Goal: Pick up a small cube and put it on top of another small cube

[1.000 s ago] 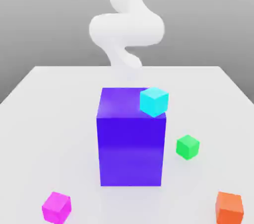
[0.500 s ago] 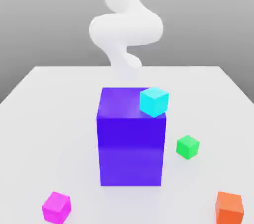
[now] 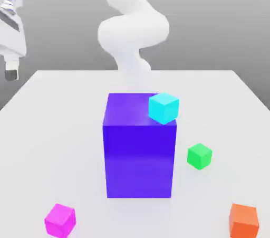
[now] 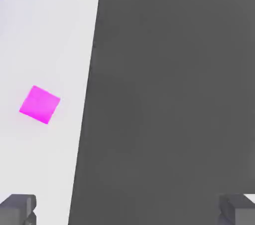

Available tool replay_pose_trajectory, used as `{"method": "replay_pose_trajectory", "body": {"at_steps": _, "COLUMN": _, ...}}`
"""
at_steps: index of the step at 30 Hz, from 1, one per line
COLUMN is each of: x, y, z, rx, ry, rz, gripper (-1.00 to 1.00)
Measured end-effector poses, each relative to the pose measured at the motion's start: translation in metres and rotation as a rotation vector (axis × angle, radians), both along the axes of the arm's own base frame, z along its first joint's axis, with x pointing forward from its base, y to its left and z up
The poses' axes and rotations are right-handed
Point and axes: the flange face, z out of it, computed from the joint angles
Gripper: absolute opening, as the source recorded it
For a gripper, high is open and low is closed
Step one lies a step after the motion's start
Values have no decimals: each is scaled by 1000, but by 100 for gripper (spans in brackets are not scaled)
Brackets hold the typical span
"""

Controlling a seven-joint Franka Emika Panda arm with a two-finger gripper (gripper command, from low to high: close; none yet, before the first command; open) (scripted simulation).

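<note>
Magenta cube (image 3: 60,220) sits on tabletop (image 3: 63,126), near left corner in exterior view, well apart from green cube (image 3: 199,156) at right of big blue-purple block (image 3: 139,147). Pincer (image 4: 127,209) open wide, empty, high above tabletop's left edge. Cube looks rigid, light, matte, likely not slippery. Best hold: two opposite flat side faces, fingers squared to them.

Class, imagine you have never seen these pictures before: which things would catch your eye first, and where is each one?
The big blue-purple block stands mid-table, with a small cyan cube perched at its top corner on the exterior view's right. Behind it the white arm loops up and across to the exterior view's upper left. The magenta cube sits at the table's near edge, left.
</note>
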Motion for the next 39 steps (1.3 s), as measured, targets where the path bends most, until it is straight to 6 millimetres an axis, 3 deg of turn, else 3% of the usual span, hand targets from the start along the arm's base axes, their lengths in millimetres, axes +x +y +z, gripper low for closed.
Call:
{"method": "replay_pose_trajectory", "body": {"at_steps": 7, "x": 21, "y": 18, "z": -106, "rx": -132, "ry": 127, "rz": 403, "gripper": 0}}
{"method": "replay_pose_trajectory", "body": {"at_steps": 14, "x": 23, "y": 50, "z": -217, "rx": -237, "ry": 264, "rz": 850, "gripper": 0}}
{"method": "replay_pose_trajectory", "body": {"at_steps": 18, "x": 23, "y": 54, "z": -280, "rx": -248, "ry": 280, "rz": 908, "gripper": 0}}
{"method": "replay_pose_trajectory", "body": {"at_steps": 19, "x": 22, "y": 55, "z": -291, "rx": -249, "ry": 281, "rz": 911, "gripper": -100}}
{"method": "replay_pose_trajectory", "body": {"at_steps": 26, "x": 22, "y": 55, "z": -291, "rx": -251, "ry": 284, "rz": 913, "gripper": -100}}
{"method": "replay_pose_trajectory", "body": {"at_steps": 32, "x": 18, "y": 53, "z": -219, "rx": -222, "ry": 272, "rz": 865, "gripper": -100}}
{"method": "replay_pose_trajectory", "body": {"at_steps": 39, "x": 18, "y": 95, "z": -120, "rx": -200, "ry": 137, "rz": 736, "gripper": -100}}
